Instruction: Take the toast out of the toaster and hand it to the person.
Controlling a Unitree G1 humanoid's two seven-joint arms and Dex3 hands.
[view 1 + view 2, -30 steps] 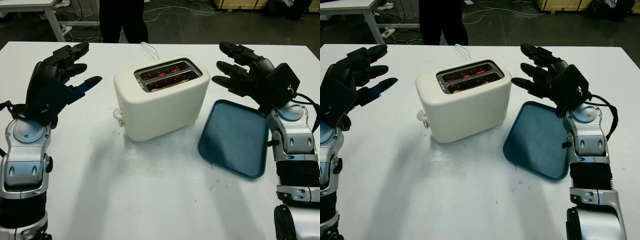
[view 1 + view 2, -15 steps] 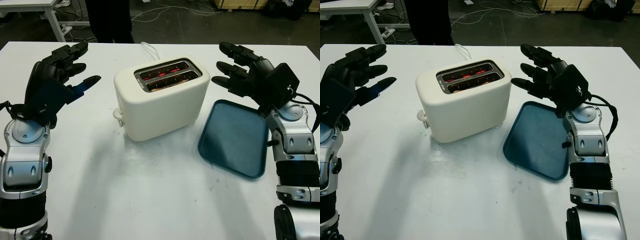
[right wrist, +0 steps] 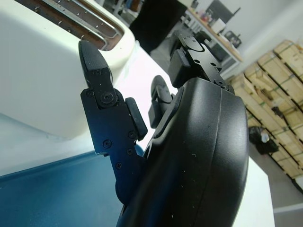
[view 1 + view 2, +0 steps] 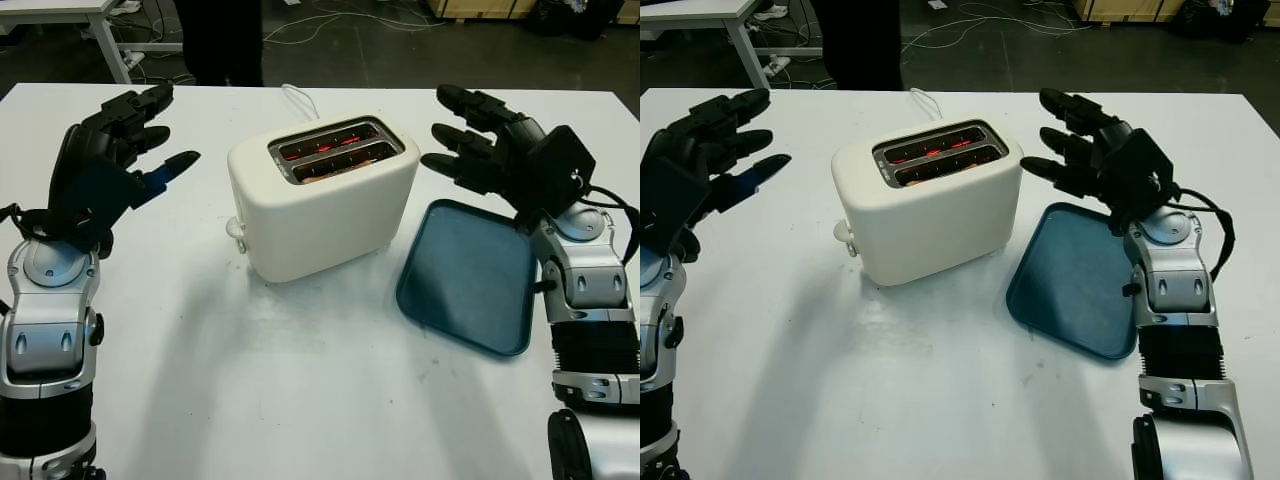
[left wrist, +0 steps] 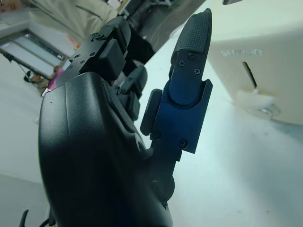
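A cream two-slot toaster [image 4: 320, 200] stands in the middle of the white table [image 4: 300, 380], its slots [image 4: 335, 150] glowing red inside. I cannot make out the toast in the slots. My left hand [image 4: 125, 140] is raised to the left of the toaster, open and apart from it. My right hand [image 4: 475, 140] hovers to the right of the toaster, open, above the far end of a blue tray [image 4: 470, 275]. The toaster's lever [image 5: 253, 99] faces my left hand.
A person in dark trousers [image 4: 215, 40] stands beyond the table's far edge. The toaster's white cord [image 4: 298, 98] runs toward that edge. A white desk leg [image 4: 105, 45] and floor cables lie behind.
The person behind the table has shifted to the left. Both hands and the toaster stay where they were.
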